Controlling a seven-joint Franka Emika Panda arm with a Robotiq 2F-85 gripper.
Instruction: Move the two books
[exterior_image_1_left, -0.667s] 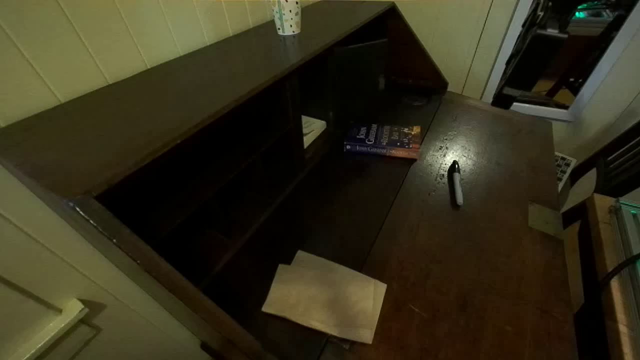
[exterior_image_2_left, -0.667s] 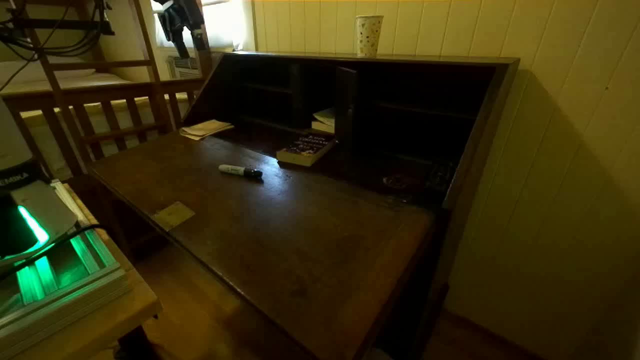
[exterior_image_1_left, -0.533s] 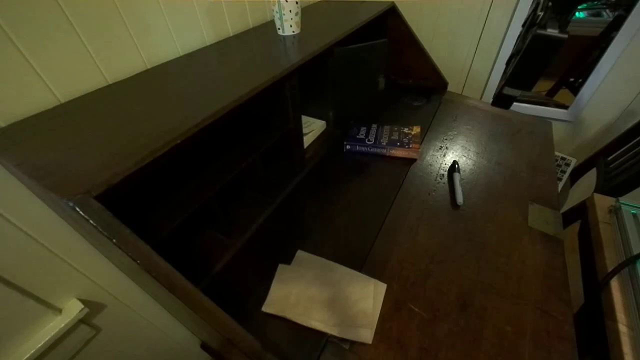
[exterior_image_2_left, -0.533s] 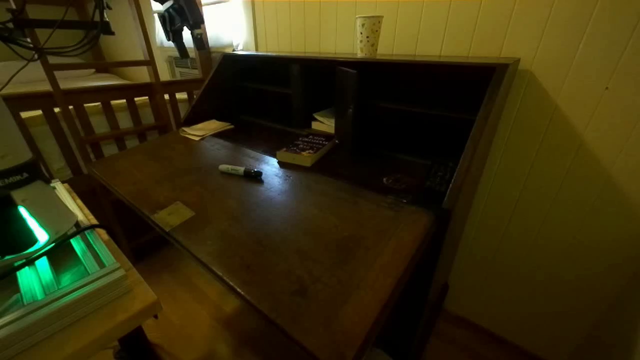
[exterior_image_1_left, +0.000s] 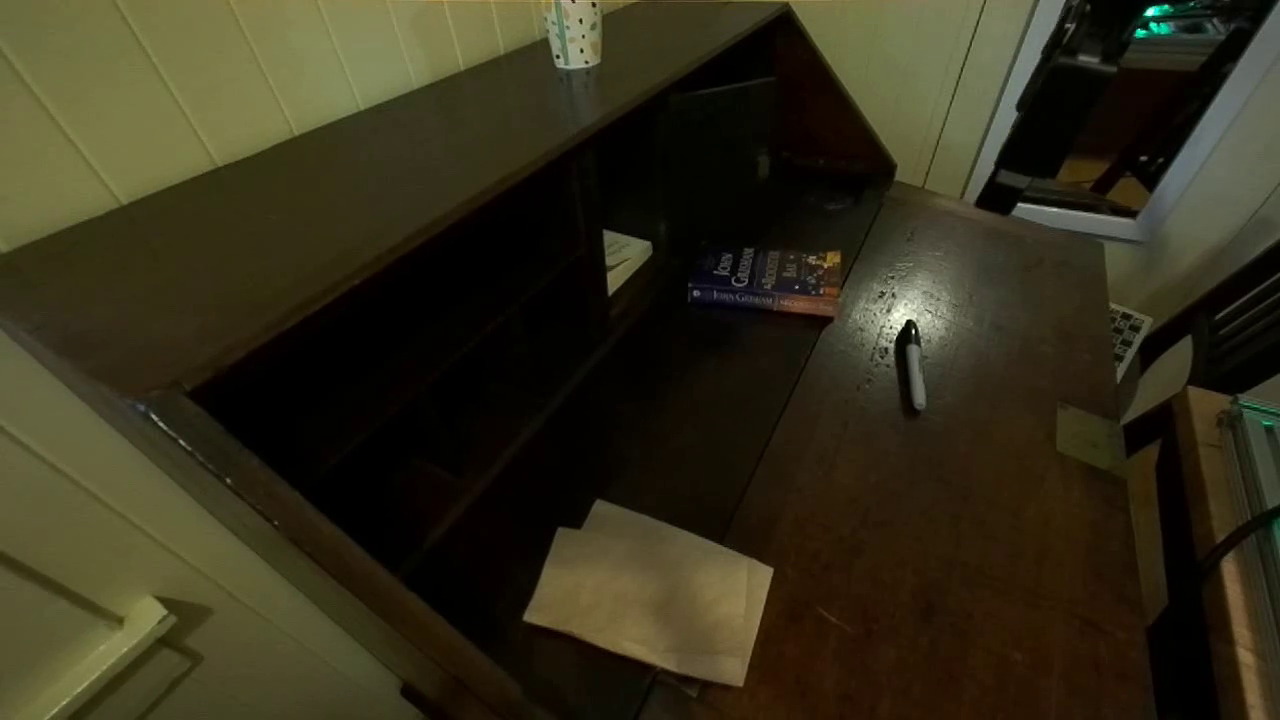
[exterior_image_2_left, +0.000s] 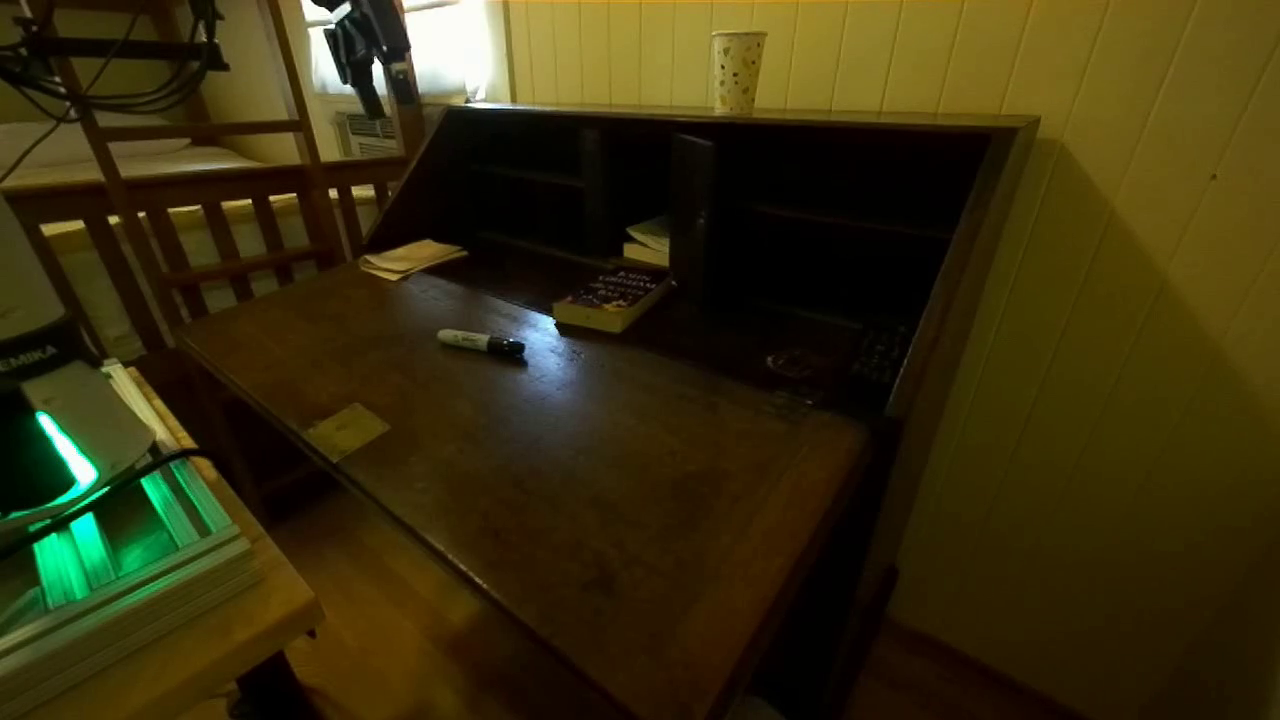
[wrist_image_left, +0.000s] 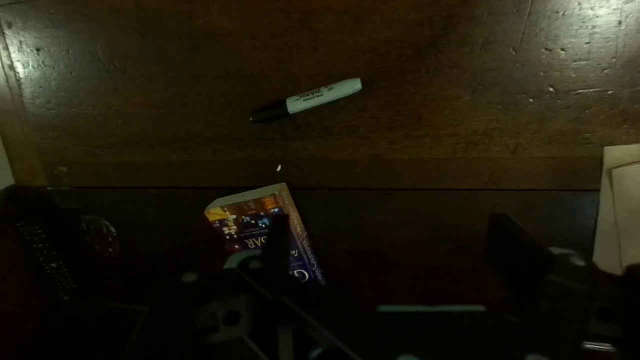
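The dark blue book with orange-yellow marks lies flat on the desk in both exterior views (exterior_image_1_left: 765, 278) (exterior_image_2_left: 612, 297). It also shows in the wrist view (wrist_image_left: 250, 220), partly hidden behind a finger. The pale whitish book lies in the middle cubby of the desk in both exterior views (exterior_image_1_left: 627, 260) (exterior_image_2_left: 648, 245), partly hidden by the divider and the small door. I cannot make it out in the wrist view. My gripper (wrist_image_left: 390, 225) is open and empty, its fingers wide apart. In an exterior view the gripper (exterior_image_2_left: 385, 95) hangs high at the top left, away from both books.
A marker pen (exterior_image_1_left: 914, 368) lies on the desk. Folded paper (exterior_image_1_left: 650, 595) lies at one end. A small door (exterior_image_2_left: 692, 215) stands open beside the cubby. A paper cup (exterior_image_2_left: 738, 72) stands on the desk's top shelf. Dark flat objects (wrist_image_left: 47, 255) lie at the other end.
My gripper has shifted slightly right and down in an exterior view. The books, pen and paper have not moved.
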